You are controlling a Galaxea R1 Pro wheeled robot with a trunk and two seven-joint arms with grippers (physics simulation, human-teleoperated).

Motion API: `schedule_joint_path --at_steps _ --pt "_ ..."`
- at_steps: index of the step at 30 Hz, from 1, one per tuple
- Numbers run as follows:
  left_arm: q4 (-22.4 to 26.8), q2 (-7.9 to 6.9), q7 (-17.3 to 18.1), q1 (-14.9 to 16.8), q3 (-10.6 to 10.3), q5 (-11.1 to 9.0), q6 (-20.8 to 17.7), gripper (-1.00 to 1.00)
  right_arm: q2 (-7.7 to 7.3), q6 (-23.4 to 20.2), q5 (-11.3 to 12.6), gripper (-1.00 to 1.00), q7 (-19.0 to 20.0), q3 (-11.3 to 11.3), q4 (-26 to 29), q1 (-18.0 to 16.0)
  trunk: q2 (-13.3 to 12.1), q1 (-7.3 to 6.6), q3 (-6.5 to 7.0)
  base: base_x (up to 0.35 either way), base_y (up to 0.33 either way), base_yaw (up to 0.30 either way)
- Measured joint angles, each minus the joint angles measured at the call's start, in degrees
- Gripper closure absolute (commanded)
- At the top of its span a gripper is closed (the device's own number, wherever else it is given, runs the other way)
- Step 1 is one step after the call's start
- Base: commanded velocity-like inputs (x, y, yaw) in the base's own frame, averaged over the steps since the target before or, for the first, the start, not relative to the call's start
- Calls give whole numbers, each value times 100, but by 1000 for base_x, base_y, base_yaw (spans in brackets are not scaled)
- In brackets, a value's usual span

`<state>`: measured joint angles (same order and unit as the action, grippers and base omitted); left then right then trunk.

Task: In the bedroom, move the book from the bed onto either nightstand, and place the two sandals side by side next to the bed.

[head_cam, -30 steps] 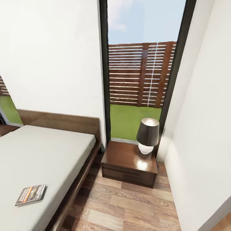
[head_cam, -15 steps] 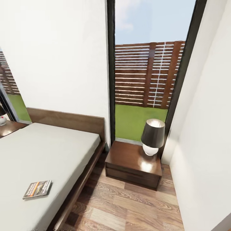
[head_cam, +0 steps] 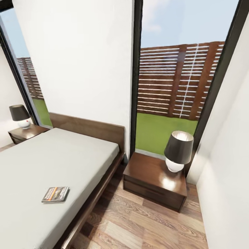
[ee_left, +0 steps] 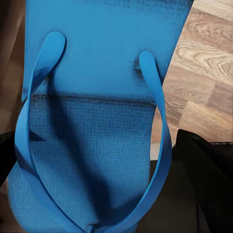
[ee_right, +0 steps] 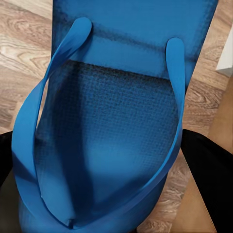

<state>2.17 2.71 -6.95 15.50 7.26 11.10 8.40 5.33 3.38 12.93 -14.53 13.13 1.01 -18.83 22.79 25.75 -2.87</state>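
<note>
The book [head_cam: 55,194] lies flat on the light-grey mattress of the bed [head_cam: 52,155], near its right edge. A dark-brown nightstand [head_cam: 152,180] stands right of the bed under the window, and a second nightstand [head_cam: 26,133] stands at the bed's far left. In the left wrist view a blue sandal [ee_left: 97,97] hangs strap-side up above the wood floor, with my left gripper [ee_left: 97,194] shut on it and black fingers [ee_left: 208,179] at its sides. My right gripper [ee_right: 102,194] is likewise shut on the other blue sandal [ee_right: 116,111].
Each nightstand carries a dark-shaded lamp [head_cam: 178,150] [head_cam: 19,116]. A strip of wood-plank floor [head_cam: 138,221] runs between the bed and the white wall [head_cam: 228,166] on the right. Tall black-framed windows [head_cam: 180,79] show a slatted fence.
The head camera has turned left, so the whole picture shifted right and the far nightstand with its lamp came into view. The book has stayed in place on the bed.
</note>
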Motion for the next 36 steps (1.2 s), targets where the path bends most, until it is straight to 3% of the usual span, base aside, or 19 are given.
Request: schedule_joint_path --at_steps 7,14,24,36 --pt "-2 6 0 -16 1 16 5 100 -7 0 0 100 0 -6 3 -1 0 0 0 0 -37 51" --pt "1 8 0 -62 4 264 24 100 -15 -1 0 100 0 -8 -2 0 0 0 0 0 -5 7" --pt "-11 1 1 -91 12 310 162 100 -29 -7 -6 100 1 -6 -42 12 0 0 0 0 0 1" --pt "0 -10 1 -425 14 303 309 100 -40 -5 -4 100 2 -13 -181 147 0 0 -1 0 0 0"
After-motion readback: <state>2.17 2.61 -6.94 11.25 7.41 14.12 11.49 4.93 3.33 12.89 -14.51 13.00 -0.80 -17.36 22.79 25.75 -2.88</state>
